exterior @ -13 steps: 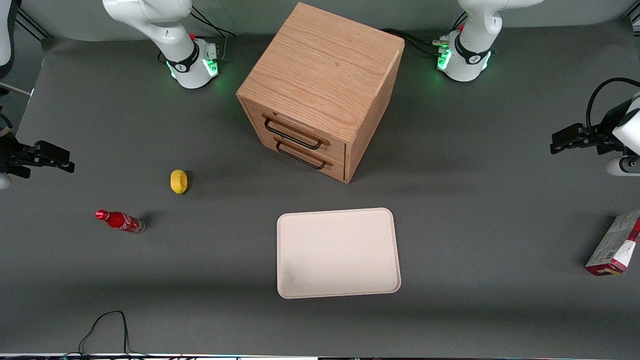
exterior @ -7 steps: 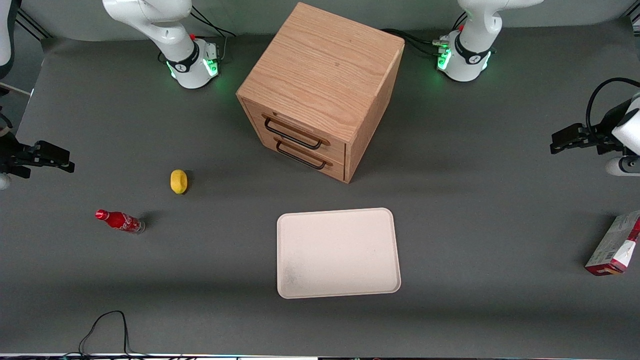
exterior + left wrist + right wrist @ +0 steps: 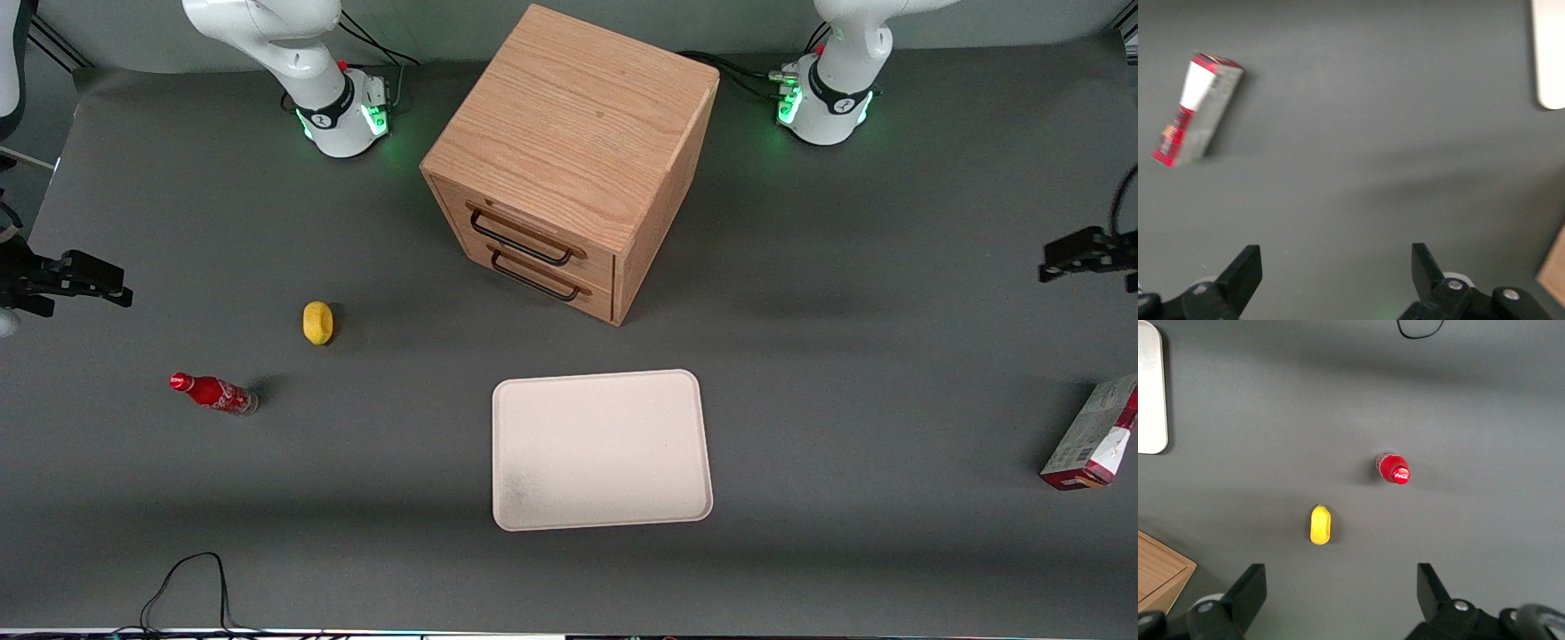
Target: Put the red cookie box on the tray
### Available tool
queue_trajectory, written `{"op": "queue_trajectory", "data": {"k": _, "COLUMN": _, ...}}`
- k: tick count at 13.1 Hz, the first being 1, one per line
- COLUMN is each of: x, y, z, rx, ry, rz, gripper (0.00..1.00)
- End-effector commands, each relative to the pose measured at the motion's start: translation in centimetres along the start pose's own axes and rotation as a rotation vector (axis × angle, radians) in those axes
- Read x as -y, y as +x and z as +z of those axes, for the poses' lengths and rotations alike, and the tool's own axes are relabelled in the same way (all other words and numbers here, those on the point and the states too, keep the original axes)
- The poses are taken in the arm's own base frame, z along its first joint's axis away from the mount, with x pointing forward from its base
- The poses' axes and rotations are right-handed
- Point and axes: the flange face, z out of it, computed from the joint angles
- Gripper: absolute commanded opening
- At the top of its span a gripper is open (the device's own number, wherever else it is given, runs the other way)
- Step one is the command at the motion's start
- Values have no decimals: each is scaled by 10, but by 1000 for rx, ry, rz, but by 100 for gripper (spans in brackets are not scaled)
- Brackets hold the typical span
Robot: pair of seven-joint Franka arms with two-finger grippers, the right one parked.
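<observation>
The red cookie box (image 3: 1092,433) lies on the table at the working arm's end, well apart from the tray (image 3: 601,449). The gripper (image 3: 1336,267) hovers above bare table with fingers spread, holding nothing.

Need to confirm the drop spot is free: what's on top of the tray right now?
Nothing: the tray shows a bare cream surface. The red cookie box lies on the table toward the working arm's end. The gripper hangs open above bare table, holding nothing.
</observation>
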Motion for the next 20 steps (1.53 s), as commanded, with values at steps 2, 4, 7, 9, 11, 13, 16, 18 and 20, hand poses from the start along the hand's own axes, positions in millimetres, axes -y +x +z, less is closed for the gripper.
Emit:
{"op": "queue_trajectory", "data": {"k": 2, "x": 119, "y": -10, "z": 40, "rx": -33, "ry": 7, "rz": 197, "gripper": 100}}
{"op": "queue_trajectory", "data": {"k": 4, "x": 187, "y": -13, "z": 58, "rx": -43, "ry": 8, "rz": 287, "gripper": 100}}
{"op": "queue_trajectory", "data": {"k": 7, "x": 255, "y": -15, "z": 79, "rx": -66, "ry": 28, "rz": 400, "gripper": 100}}
{"op": "queue_trajectory", "data": {"k": 9, "x": 272, "y": -9, "z": 89, "rx": -73, "ry": 37, "rz": 447, "gripper": 100}}
{"op": "queue_trajectory", "data": {"k": 11, "x": 273, "y": -4, "z": 100, "rx": -76, "ry": 39, "rz": 449, "gripper": 100}}
{"op": "queue_trajectory", "data": {"k": 13, "x": 273, "y": 2, "z": 128, "rx": -61, "ry": 22, "rz": 457, "gripper": 100}}
{"op": "queue_trajectory", "data": {"k": 16, "x": 273, "y": 13, "z": 184, "rx": -86, "ry": 54, "rz": 465, "gripper": 100}}
{"op": "queue_trajectory", "data": {"k": 18, "x": 271, "y": 21, "z": 227, "rx": -84, "ry": 46, "rz": 475, "gripper": 100}}
{"op": "queue_trajectory", "data": {"k": 20, "x": 270, "y": 25, "z": 256, "rx": -84, "ry": 35, "rz": 476, "gripper": 100}}
